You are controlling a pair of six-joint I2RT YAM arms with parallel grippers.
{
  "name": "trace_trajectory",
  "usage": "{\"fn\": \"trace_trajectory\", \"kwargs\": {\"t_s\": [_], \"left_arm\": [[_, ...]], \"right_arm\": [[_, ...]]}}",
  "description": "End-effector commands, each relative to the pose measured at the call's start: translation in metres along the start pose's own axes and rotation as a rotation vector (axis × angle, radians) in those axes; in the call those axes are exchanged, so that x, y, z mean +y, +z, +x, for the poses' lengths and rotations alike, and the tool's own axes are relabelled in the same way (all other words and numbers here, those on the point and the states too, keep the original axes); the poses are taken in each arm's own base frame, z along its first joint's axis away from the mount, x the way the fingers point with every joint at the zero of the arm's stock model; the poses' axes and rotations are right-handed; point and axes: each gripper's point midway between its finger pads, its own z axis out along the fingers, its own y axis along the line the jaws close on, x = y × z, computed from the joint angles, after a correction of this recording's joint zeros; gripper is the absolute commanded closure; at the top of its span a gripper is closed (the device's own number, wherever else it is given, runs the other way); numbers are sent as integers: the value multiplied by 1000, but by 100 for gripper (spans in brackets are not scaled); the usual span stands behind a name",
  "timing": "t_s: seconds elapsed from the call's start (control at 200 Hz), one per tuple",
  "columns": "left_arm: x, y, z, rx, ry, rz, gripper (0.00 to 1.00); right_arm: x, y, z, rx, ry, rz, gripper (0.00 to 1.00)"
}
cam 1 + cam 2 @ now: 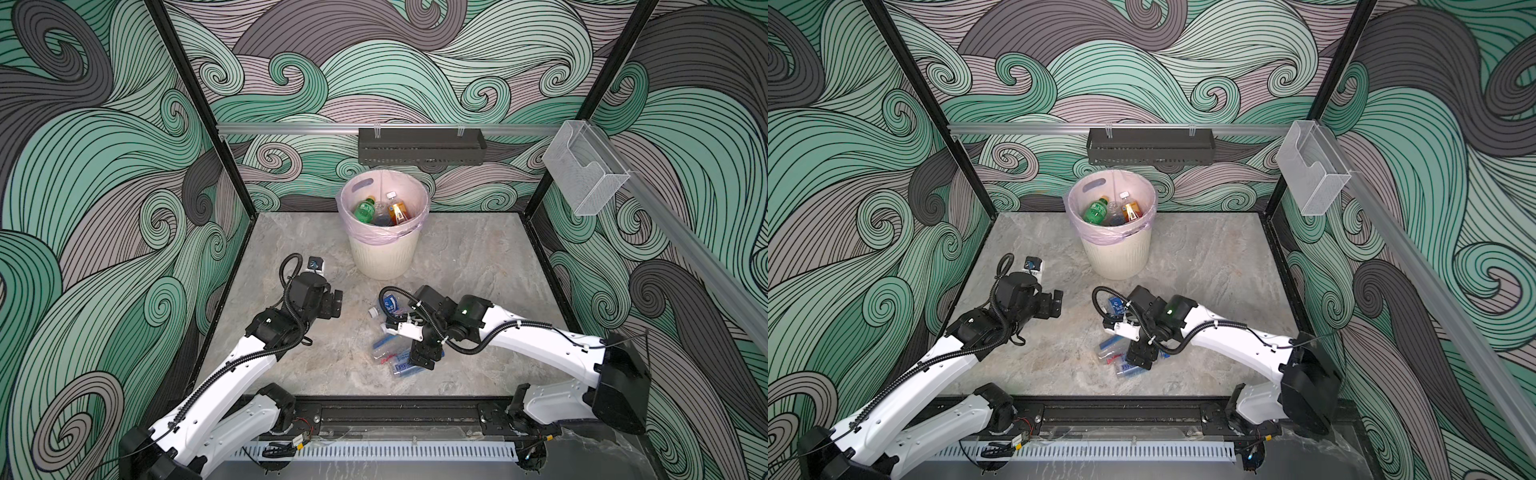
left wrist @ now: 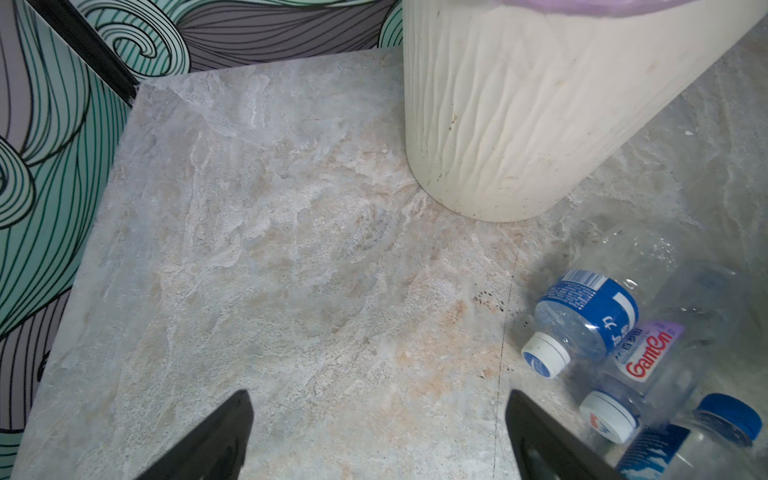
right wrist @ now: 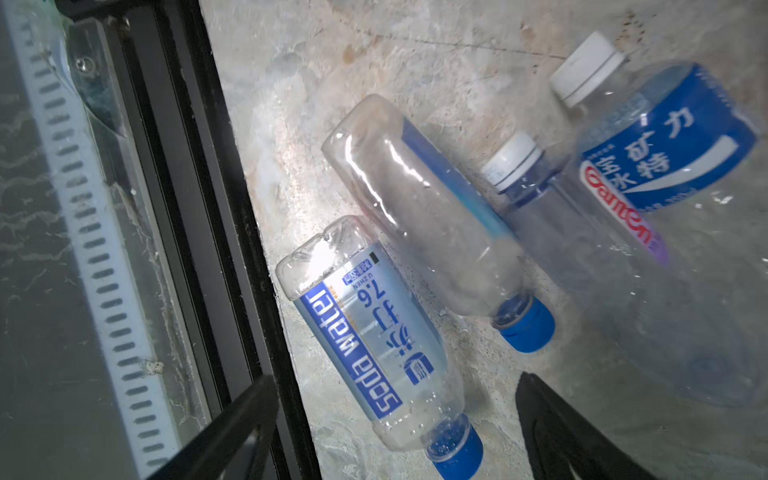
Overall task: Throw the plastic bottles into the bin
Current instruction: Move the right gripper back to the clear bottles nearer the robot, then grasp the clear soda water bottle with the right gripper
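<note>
Bottles (image 1: pixel 392 353) lie in a loose heap on the floor (image 1: pixel 478 266), toward the front and a little right of middle, close in front of the bin (image 1: pixel 384 245). Four show in the right wrist view, all on their sides: a soda-water bottle (image 3: pixel 370 345) with a blue cap; a plain bottle (image 3: pixel 424 216) just beside it, also blue-capped; a red-lettered bottle (image 3: pixel 582 232) with a white cap; a blue-labelled bottle (image 3: pixel 665 137) overlapping that one.

The bin stands upright at the back of the floor, its pink liner (image 1: pixel 374 237) folded over the rim; inside it, in both top views, rest a green bottle (image 1: pixel 365 211), a clear bottle (image 1: pixel 380 208) and an orange-labelled bottle (image 1: pixel 398 212).

The right claw (image 1: pixel 424 357) hangs over the heap, pointing down, jaws spread wide and grasping nothing; in its wrist view the soda-water bottle lies between the two fingers (whether either finger touches it cannot be told).

The left claw (image 1: pixel 336 305) is likewise released and empty, above bare floor left of the heap; its wrist view shows the bin's ribbed base ahead and the blue-labelled bottle off to one side of the spread fingers (image 2: pixel 540 428).
</note>
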Motion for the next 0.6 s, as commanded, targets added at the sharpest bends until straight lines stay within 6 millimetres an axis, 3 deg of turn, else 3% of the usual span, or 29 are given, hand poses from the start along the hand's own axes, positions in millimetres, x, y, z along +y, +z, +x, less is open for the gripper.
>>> {"fn": "trace_trajectory", "kwargs": {"t_s": [0.0,0.32,0.596], "left_arm": [[12,-13,-11,-44,0,-41,3],[16,-16,-11,-50,-3,-58,3],[21,-20,-11,-70,-16,-73,3]], "right_arm": [[-1,16,8,55,-48,12,11],[3,55,22,166,-61,-11,14],[1,69,31,217,-48,-14,24]]}}
